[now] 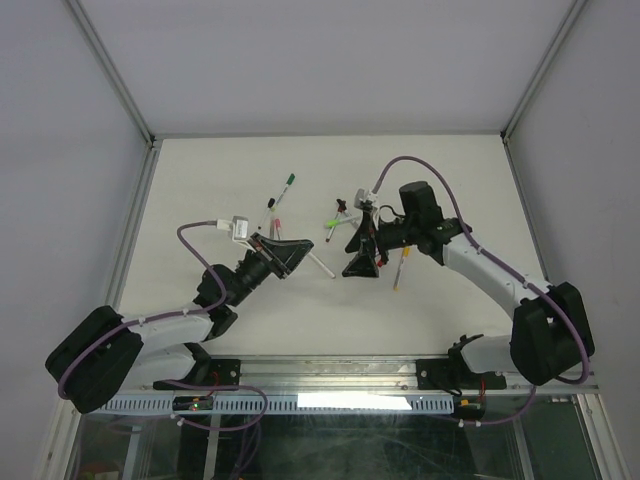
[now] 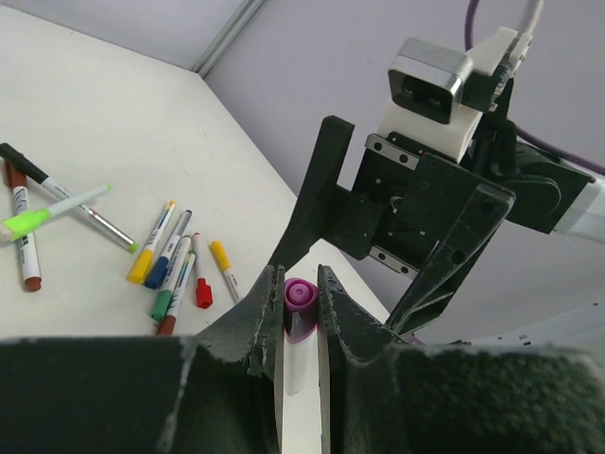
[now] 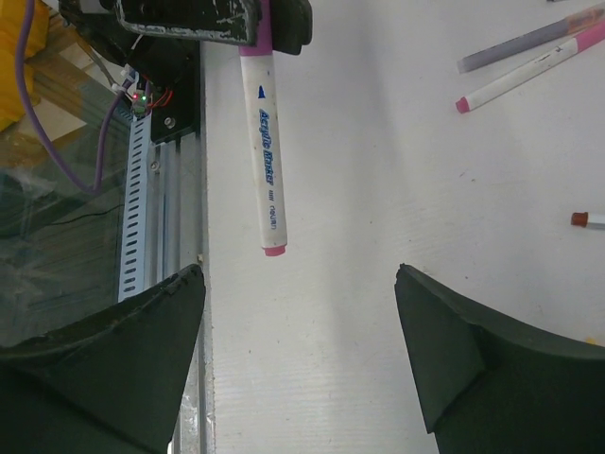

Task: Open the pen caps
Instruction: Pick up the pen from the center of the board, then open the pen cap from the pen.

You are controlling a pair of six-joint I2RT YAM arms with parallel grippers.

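My left gripper (image 1: 303, 252) is shut on the purple-pink cap (image 2: 301, 295) of a white-barrelled pen (image 3: 267, 161). It holds the pen above the table, with the barrel sticking out towards the right arm. In the right wrist view the left gripper (image 3: 217, 24) is at the top and the pen's pink tail end points at me. My right gripper (image 1: 358, 268) is open wide and empty, its jaws (image 3: 295, 284) facing that tail end a short way off, not touching it. Several other pens (image 2: 175, 260) lie capped on the table.
More pens lie behind the grippers: a green-capped one (image 1: 284, 188), a crossed cluster (image 1: 345, 213) and several near the right arm (image 1: 400, 265). The metal rail of the table's near edge (image 3: 151, 189) runs along the left of the right wrist view.
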